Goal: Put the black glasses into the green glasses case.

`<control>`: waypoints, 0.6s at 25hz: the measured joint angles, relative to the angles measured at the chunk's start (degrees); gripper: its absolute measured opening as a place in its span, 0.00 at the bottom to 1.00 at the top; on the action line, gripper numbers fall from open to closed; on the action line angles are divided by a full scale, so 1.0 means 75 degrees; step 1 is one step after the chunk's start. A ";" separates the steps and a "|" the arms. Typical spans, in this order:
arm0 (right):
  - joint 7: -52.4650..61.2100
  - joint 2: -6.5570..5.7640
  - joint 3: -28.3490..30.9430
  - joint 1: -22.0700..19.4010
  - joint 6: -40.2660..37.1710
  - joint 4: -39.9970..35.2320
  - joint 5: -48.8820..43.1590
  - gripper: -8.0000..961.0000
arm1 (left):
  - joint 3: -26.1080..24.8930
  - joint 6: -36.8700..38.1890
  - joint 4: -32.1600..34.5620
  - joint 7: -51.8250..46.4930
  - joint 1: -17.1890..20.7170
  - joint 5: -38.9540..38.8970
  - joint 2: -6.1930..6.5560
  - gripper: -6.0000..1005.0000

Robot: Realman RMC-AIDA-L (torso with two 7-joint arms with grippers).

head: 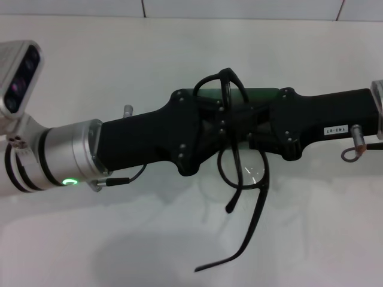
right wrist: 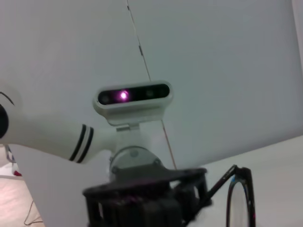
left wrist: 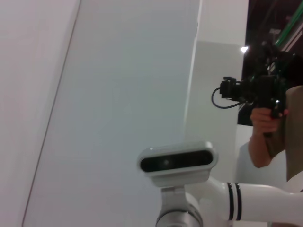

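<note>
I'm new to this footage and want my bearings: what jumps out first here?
In the head view, the two black arms meet nose to nose at the centre, the left pincer and right pincer both at the black glasses, whose temple arms dangle down toward the camera. Just behind them a sliver of the green glasses case peeks out over the white table.
</note>
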 joint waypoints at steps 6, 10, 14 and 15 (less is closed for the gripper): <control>-0.0042 -0.0007 0.0007 0.0044 -0.0142 0.0149 0.0196 0.12 | 0.0000 -0.0174 -0.0290 0.0158 -0.0093 -0.0003 -0.0008 0.04; -0.0073 -0.0012 0.0033 0.0049 -0.0167 0.0163 0.0203 0.12 | 0.0000 -0.0217 -0.0314 0.0182 -0.0101 -0.0023 -0.0015 0.04; -0.0129 -0.0021 0.0071 0.0009 -0.0111 0.0167 0.0210 0.12 | -0.0001 -0.0018 -0.0282 0.0187 -0.0092 -0.0049 -0.0016 0.04; -0.0153 -0.0028 0.0095 -0.0010 -0.0072 0.0167 0.0211 0.12 | -0.0001 0.0079 -0.0269 0.0196 -0.0078 -0.0070 -0.0013 0.04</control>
